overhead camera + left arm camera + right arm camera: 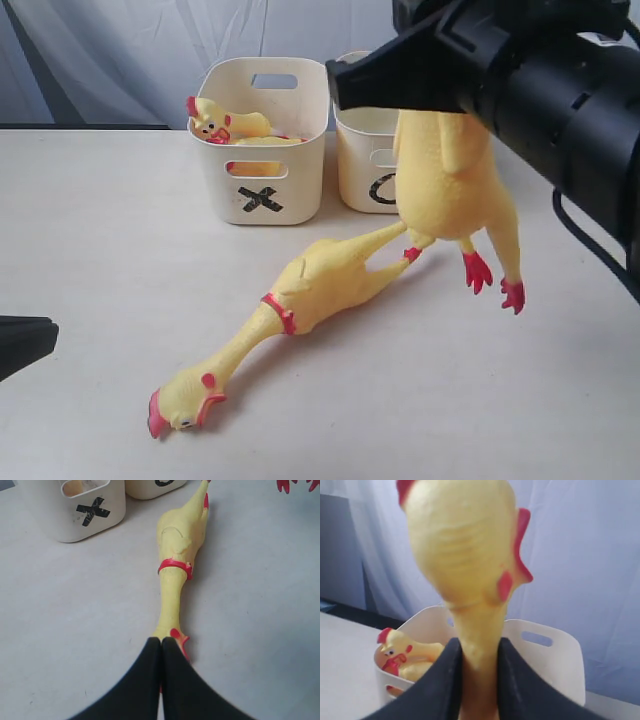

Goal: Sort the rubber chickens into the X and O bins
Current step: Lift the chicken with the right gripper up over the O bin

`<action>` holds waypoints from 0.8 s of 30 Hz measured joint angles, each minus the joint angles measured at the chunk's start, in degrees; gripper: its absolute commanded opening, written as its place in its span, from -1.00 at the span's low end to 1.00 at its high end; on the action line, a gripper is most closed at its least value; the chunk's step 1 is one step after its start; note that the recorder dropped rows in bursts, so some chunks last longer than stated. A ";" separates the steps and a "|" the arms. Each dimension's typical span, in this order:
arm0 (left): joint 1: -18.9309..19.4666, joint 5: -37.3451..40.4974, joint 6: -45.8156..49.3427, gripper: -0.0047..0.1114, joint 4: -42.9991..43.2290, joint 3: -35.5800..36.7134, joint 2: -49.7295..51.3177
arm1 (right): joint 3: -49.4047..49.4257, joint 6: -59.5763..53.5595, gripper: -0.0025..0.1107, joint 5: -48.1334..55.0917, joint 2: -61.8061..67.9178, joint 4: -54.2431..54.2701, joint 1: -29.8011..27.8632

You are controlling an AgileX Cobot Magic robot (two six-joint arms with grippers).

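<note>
My right gripper (420,95) (477,647) is shut on the neck of a long rubber chicken (450,180), held in the air. Its body and red feet dangle in front of the O bin (362,165), and its head (465,545) sticks up past the fingers. A second whole chicken (310,290) (177,555) lies stretched on the table, head toward the front. The X bin (262,150) (75,510) holds a head-and-neck piece (215,122) (400,655) and more yellow rubber. My left gripper (161,642) (20,345) is shut and empty at the left edge, away from the lying chicken's head.
The two cream bins stand side by side at the back of the pale table (100,250), before a grey curtain (100,50). The bulky black right arm (560,90) fills the upper right. The O bin (150,487) shows only partly in the left wrist view.
</note>
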 measured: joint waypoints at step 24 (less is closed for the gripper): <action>0.00 -0.15 0.00 -0.92 0.00 0.00 0.00 | -4.26 19.03 -0.97 22.62 -1.74 -11.88 -27.57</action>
